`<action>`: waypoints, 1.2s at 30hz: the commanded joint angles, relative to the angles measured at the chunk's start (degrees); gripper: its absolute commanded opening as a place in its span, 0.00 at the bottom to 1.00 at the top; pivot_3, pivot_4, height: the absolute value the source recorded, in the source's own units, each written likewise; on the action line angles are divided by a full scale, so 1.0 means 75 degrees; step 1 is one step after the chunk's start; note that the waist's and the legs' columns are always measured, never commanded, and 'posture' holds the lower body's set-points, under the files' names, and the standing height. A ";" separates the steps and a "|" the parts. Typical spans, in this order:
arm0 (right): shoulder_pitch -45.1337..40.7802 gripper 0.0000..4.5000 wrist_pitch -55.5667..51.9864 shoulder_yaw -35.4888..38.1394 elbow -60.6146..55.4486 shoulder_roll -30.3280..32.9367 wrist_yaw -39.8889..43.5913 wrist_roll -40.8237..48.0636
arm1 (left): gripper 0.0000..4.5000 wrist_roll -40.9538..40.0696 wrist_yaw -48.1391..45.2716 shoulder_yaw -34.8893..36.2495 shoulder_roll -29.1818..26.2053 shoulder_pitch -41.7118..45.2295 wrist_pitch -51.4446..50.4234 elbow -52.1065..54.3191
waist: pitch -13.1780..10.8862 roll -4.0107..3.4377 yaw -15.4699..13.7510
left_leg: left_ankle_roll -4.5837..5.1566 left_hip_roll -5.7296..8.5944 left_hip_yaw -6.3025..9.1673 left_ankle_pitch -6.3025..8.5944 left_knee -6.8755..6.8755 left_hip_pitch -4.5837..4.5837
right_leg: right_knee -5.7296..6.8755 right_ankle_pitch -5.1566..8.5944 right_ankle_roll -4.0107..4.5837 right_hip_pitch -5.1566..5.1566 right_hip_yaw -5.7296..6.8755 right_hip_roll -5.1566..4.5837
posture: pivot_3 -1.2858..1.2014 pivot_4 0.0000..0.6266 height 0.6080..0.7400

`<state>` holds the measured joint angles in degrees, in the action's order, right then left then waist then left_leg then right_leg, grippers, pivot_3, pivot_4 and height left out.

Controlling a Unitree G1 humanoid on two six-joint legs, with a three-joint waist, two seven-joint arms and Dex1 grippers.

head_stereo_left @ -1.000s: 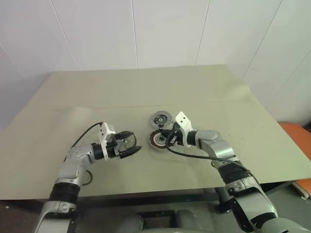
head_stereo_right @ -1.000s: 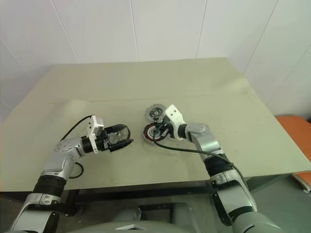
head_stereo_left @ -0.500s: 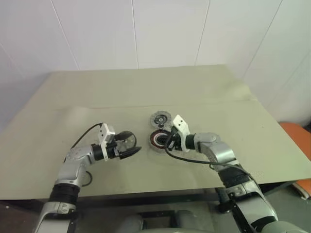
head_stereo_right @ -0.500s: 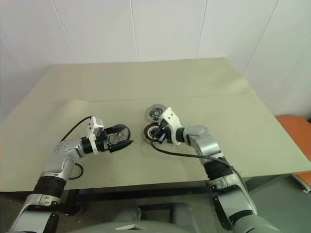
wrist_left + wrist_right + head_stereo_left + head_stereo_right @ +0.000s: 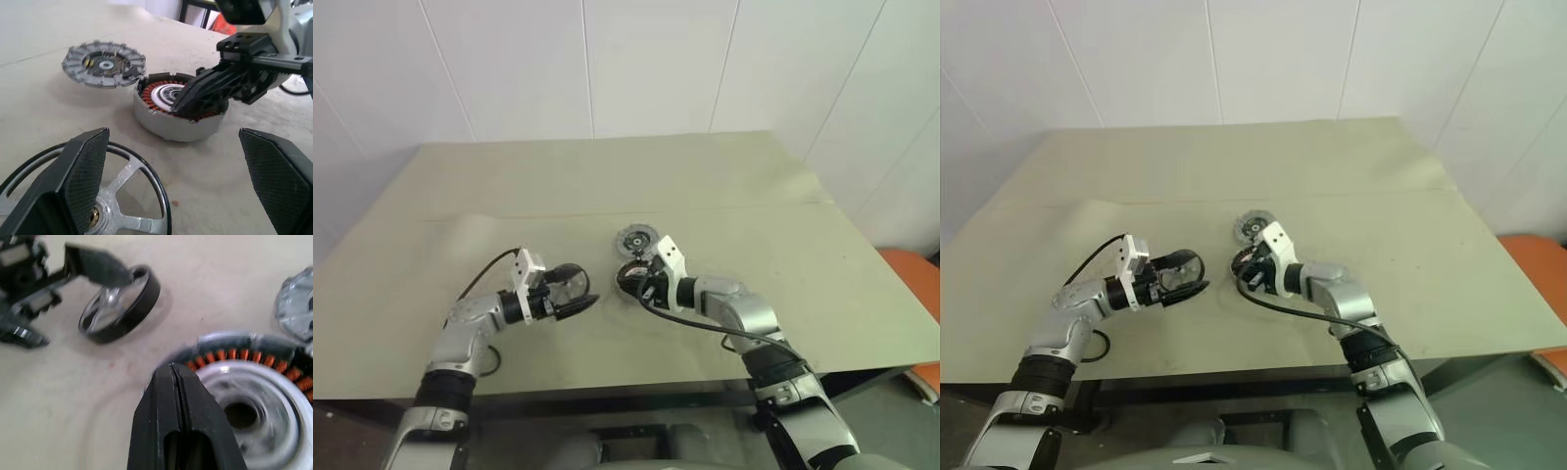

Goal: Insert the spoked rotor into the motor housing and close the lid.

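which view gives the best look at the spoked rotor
The left wrist view: the spoked rotor shows large at lower left, black rim and pale spokes visible, cut off by the frame and partly behind the left gripper's finger. The right wrist view shows it nearly whole but smaller and blurred. In the eye views it is partly covered by the gripper.
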<state>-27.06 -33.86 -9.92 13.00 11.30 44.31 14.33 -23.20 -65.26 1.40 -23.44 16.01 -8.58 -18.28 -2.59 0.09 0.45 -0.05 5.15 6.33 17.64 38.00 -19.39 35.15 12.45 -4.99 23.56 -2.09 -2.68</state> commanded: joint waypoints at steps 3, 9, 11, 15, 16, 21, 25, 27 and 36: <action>-0.0371 0.01 0.0134 0.0998 -0.0720 0.0125 0.0749 0.1236 | 1.00 -0.1701 0.0743 0.0876 0.0149 0.0518 -0.1863 0.1357 | -0.0003 0.0006 0.0021 | 0.0001 0.0001 0.0000 0.0000 0.0005 -0.0004 | -0.0002 -0.0001 -0.0003 0.0001 0.0000 0.0000 | 0.52 0.00 1.00; -0.0219 0.01 0.0578 0.0535 -0.0871 0.1314 0.1761 0.0834 | 1.00 -0.3202 0.1815 0.1487 -0.0271 0.0249 -0.4043 0.3205 | -0.0006 0.0000 0.0061 | 0.0003 0.0000 -0.0001 0.0002 -0.0010 -0.0006 | -0.0009 0.0001 -0.0004 0.0007 -0.0001 0.0000 | 0.52 0.00 1.00; -0.0112 0.01 0.0698 0.0461 -0.0963 0.1730 0.2045 0.0758 | 1.00 -0.3836 0.2408 0.1869 -0.0327 -0.0187 -0.4792 0.3650 | -0.0008 -0.0004 0.0077 | 0.0003 -0.0002 -0.0002 0.0002 -0.0013 -0.0003 | -0.0008 0.0002 -0.0004 0.0007 -0.0004 0.0001 | 0.52 0.00 1.00; 0.0214 0.01 0.0853 0.0377 -0.1263 0.2426 0.2410 0.0629 | 1.00 -0.4756 0.3695 0.2787 -0.0463 -0.1233 -0.5969 0.3930 | -0.0011 -0.0006 0.0049 | 0.0003 -0.0008 -0.0001 0.0002 -0.0013 -0.0001 | -0.0006 0.0012 -0.0016 0.0006 -0.0004 0.0004 | 0.52 0.00 1.00; 0.0315 0.01 0.0853 0.0389 -0.1377 0.2594 0.2508 0.0635 | 1.00 -0.4876 0.3904 0.3057 -0.0568 -0.1505 -0.6168 0.3836 | -0.0011 -0.0005 0.0043 | 0.0003 -0.0008 -0.0001 0.0002 -0.0012 0.0000 | -0.0005 0.0022 -0.0033 0.0005 -0.0004 0.0004 | 0.52 0.00 1.00; 0.0649 0.01 0.0859 0.0512 -0.1672 0.3086 0.2682 0.0679 | 1.00 -0.4942 0.5522 0.4110 -0.0802 -0.1663 -0.6716 0.2860 | -0.0019 0.0002 -0.0021 | -0.0002 -0.0009 0.0000 0.0003 -0.0001 0.0003 | -0.0005 0.0039 -0.0009 -0.0008 0.0003 0.0002 | 0.52 0.00 1.00; 0.0700 0.01 0.0879 0.0570 -0.1685 0.3186 0.2675 0.0706 | 1.00 -0.5284 0.6204 0.4075 -0.0747 -0.1383 -0.7573 0.2698 | -0.0019 0.0008 -0.0112 | -0.0008 -0.0005 -0.0001 0.0006 0.0005 0.0006 | -0.0013 0.0040 -0.0010 -0.0018 0.0006 -0.0003 | 0.52 0.00 1.00; 0.0688 0.01 0.0888 0.0574 -0.1687 0.3191 0.2613 0.0695 | 1.00 -0.5597 0.6440 0.4041 -0.0621 -0.1156 -0.8087 0.2579 | -0.0019 0.0013 -0.0164 | -0.0006 -0.0003 -0.0001 0.0005 0.0004 0.0001 | -0.0021 0.0034 -0.0018 -0.0016 0.0006 -0.0005 | 0.52 0.00 1.00; 0.0960 0.01 0.0749 0.0730 -0.1990 0.3237 0.2353 0.0817 | 1.00 -0.6076 0.6906 0.3709 -0.0532 0.0014 -0.9944 0.1718 | -0.0021 0.0015 -0.0132 | -0.0018 -0.0004 0.0003 0.0012 -0.0004 -0.0002 | -0.0015 0.0024 -0.0032 -0.0005 0.0012 -0.0004 | 0.52 0.00 1.00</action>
<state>-19.50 -28.36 -6.13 0.57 34.94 62.20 19.34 -67.09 -13.54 28.24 -27.01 14.53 -82.29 -5.14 -2.74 0.20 -0.54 -0.20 5.12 6.36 17.73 37.97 -19.41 35.04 12.62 -5.23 23.54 -2.01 -2.71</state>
